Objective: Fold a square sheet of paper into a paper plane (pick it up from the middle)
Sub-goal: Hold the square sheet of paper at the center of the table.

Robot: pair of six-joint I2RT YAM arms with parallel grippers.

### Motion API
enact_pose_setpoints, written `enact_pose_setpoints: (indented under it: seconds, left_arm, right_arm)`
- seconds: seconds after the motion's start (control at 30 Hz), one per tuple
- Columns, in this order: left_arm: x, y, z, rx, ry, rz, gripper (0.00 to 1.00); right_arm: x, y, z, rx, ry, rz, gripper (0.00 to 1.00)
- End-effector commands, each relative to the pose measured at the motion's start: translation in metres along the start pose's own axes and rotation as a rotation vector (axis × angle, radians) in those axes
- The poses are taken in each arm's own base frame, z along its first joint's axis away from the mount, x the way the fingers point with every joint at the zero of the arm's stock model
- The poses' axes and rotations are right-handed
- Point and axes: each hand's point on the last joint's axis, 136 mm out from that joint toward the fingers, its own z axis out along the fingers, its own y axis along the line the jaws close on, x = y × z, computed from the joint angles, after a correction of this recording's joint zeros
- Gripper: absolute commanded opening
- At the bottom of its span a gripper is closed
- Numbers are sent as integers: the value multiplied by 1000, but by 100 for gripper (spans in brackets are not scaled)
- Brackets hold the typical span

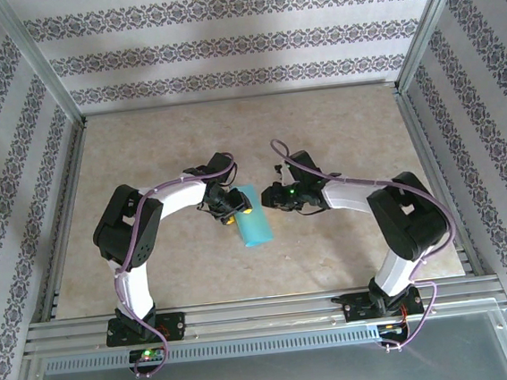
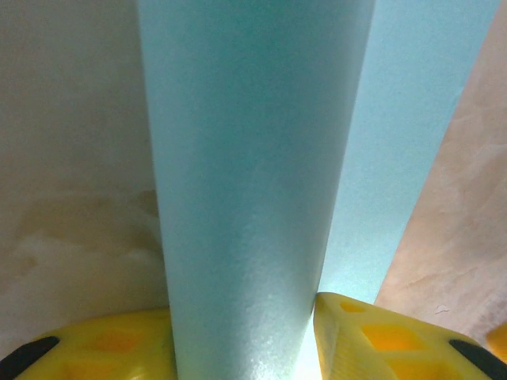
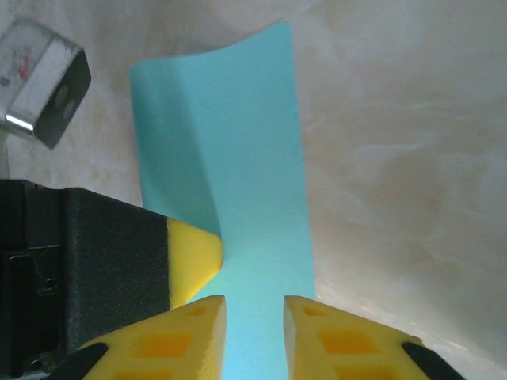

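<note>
Left tool (image 2: 245, 336) pinches the curled square sheet of paper (image 2: 253, 158); right tool (image 3: 255, 317) nearly closed over its edge, grip unclear

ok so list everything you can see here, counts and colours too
square sheet of paper: one, teal, mid table between the arms, curled
table: one, beige marbled, under everything
walls: three, white with grey patterned bands, around the table
frame rails: several, silver metal, near edge and corners
left arm: one, black and white, left side
right arm: one, black and white, right side
left fingers: two, yellow, closed on the paper
right fingers: two, yellow, slightly apart, paper showing in the gap
</note>
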Motion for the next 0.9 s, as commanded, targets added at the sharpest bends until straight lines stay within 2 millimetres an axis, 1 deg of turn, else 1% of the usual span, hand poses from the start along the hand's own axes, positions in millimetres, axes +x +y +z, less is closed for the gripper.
enact_pose_setpoints:
  seconds: [0.0,0.17,0.3,0.43,0.7,0.87]
  left_arm:
    - [34,123,63,-393,116,-99,46]
    - [34,124,63,-394,117,-100,46]
    - [35,123,64,-391,122,-96,46]
    - [35,124,64,-392,125,-92,46]
    - [37,126,67,-397,133,-87,47]
    - [37,125,67,-395,133,-88,47]
  right_arm:
    - [1,13,11,-42,47,-14,20]
    - [5,10,26,-25,93,1,11]
    - [7,7,35,-12,119,12,8]
    - [9,3,39,-1,131,19,7]
    - [11,-2,40,15,135,28,9]
    - [15,-11,42,46,148,38,9]
